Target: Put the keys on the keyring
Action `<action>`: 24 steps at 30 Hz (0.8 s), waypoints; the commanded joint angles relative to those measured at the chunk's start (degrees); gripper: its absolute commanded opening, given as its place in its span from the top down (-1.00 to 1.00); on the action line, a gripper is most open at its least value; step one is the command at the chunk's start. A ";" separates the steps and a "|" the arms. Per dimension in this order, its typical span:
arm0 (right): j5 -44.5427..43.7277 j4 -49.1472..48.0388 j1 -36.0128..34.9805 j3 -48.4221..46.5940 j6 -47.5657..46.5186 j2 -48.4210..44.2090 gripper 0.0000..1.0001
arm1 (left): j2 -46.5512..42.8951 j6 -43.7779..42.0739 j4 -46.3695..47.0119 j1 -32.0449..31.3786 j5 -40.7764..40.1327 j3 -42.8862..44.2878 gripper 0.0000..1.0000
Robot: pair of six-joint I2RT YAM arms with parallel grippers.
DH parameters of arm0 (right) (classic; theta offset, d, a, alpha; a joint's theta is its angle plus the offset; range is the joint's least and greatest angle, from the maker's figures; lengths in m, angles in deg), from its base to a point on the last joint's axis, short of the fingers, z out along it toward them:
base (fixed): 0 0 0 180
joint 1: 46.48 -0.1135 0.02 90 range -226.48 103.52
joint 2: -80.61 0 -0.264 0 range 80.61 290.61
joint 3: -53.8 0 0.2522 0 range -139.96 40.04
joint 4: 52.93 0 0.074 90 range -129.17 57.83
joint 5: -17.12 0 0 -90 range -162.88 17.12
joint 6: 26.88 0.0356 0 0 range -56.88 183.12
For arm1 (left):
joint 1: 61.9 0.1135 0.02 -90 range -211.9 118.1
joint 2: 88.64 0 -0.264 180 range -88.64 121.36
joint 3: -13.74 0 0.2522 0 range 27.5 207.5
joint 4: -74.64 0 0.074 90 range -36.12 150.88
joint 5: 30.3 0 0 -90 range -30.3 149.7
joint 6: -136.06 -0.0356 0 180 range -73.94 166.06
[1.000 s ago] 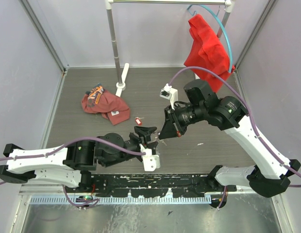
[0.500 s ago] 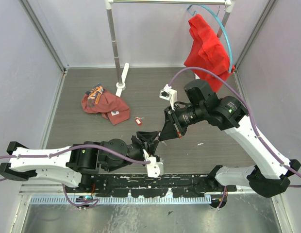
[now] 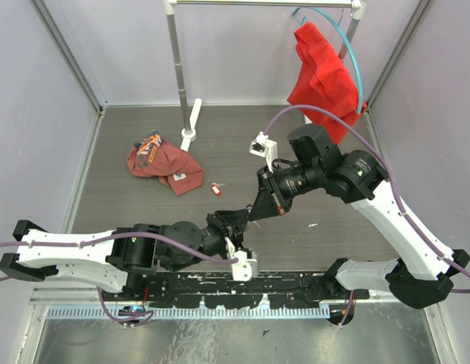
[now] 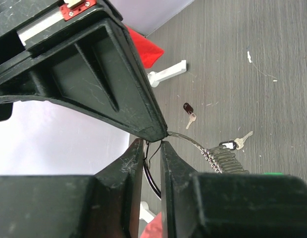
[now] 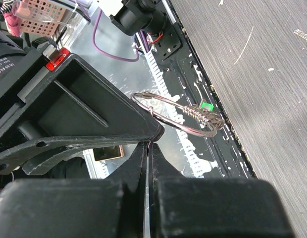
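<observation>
- Left gripper (image 4: 151, 147): its black fingers stand narrow, with a slim gap between the tips. A thin dark strand runs through that gap, and it is unclear whether the pads touch it. The tips sit just under the tip of the right gripper.
- Thin silver wire keyring (image 5: 205, 117): held off the surface, it juts sideways from the point where the two sets of fingers meet. A tightly wound coil sits on its far arc, away from the tips. It is probably light, springy and slick. A pinch on the bare wire would likely let it swivel, so the firmer hold would be close to the coil or square across the wire.
- Right gripper (image 5: 148, 145): the fingers are pressed together with no gap, pinching the near end of the ring's wire at their very tips. The ring's open end should stay clear of both pads.
- Small silver key with a black plastic tag (image 4: 189, 110): lies flat on the grey wood-grain surface (image 4: 272, 59), beyond the fingertips and apart from the ring.
- Second silver key (image 4: 241, 139): lies on the surface just past the coil, with a dark tag beside it.
- Red-tagged key (image 3: 216, 189): lies further off, ahead of the left fingers.
- Handling of the keys: probably tiny, stiff, flat and prone to skid. The plastic tag likely gives the better purchase and leaves the eyelet free.
</observation>
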 commanded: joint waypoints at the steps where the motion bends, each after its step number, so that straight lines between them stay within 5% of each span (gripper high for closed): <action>1: 2.27 -0.96 0.16 -3.07 0.22 -1.72 0.99 | -0.28 -0.68 1.14 -0.60 -1.44 -1.09 0.59; 10: 2.36 -0.85 0.11 -3.40 0.26 -1.75 0.99 | -0.91 -0.86 2.73 -0.80 -2.60 -2.17 0.78; 24: 2.36 -0.66 0.13 -3.42 0.51 -1.99 0.98 | -1.93 -0.86 4.07 -0.77 -3.65 -2.44 0.53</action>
